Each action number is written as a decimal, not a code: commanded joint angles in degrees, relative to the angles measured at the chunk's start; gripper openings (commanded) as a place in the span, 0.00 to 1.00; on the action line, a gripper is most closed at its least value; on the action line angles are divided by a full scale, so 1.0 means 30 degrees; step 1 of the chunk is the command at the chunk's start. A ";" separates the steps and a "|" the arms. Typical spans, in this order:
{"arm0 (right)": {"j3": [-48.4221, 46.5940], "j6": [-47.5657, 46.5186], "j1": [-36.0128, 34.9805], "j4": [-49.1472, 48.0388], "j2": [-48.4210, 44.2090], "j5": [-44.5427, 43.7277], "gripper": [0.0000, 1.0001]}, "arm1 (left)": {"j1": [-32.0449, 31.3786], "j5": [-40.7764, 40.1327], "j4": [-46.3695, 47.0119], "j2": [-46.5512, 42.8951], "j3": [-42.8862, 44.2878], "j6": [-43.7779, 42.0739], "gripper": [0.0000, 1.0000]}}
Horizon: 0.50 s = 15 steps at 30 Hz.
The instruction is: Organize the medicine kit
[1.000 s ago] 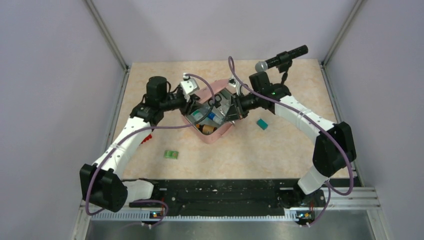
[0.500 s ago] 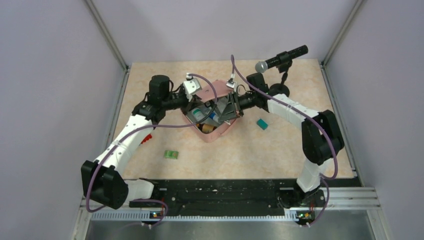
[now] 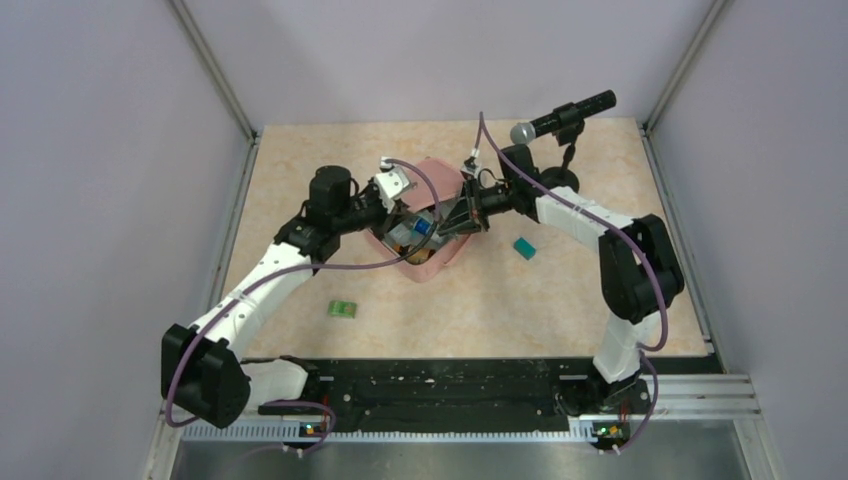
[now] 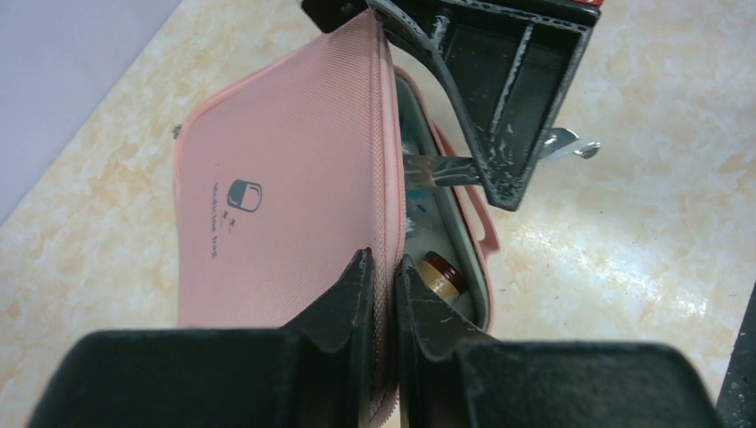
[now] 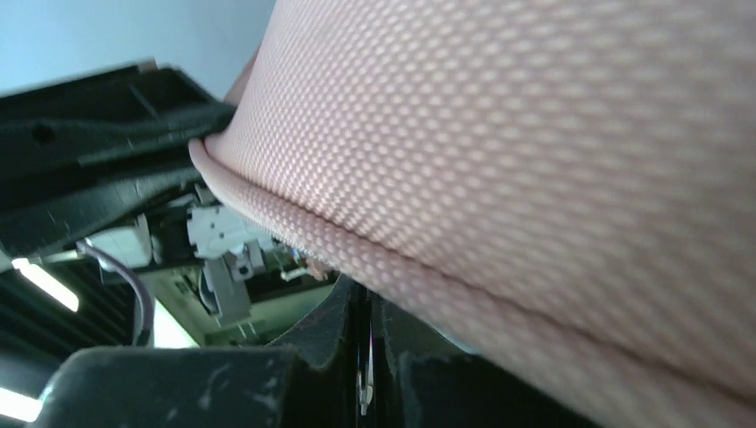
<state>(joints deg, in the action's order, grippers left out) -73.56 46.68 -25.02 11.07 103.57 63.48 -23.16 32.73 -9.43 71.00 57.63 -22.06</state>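
Left pincer (image 4: 382, 267) shifted right, clamping medicine kit (image 4: 267, 223) lid.

Booth setup, three plain pale-lilac panels: left wall (image 3: 100, 200), back wall (image 3: 440, 50), right wall (image 3: 780, 200). Matte, unmarked. Aluminium posts in both back corners, left post (image 3: 215, 70) and right post (image 3: 685, 65), slanting outward in the overhead view. Tabletop (image 3: 560, 290) is beige with a marbled stone pattern and fills the floor of the enclosure wall to wall. Up close from the left wrist it's slightly glossy, with soft white highlights. Black mounting rail (image 3: 450, 385) runs along the near edge, scuffed with white specks, and bare sheet metal (image 3: 450, 460) sits just in front of it. Light is even and diffuse, shadows faint.
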 commanded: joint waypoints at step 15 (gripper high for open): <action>-0.4490 0.3835 0.0269 0.1680 0.1223 -0.7180 0.00 | -0.0425 -0.2067 0.0211 -0.0474 0.0536 0.6931 0.00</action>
<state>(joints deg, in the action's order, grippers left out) -83.88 56.73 -24.16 16.67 107.11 45.06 -23.92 26.89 -6.63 70.61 56.45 -7.35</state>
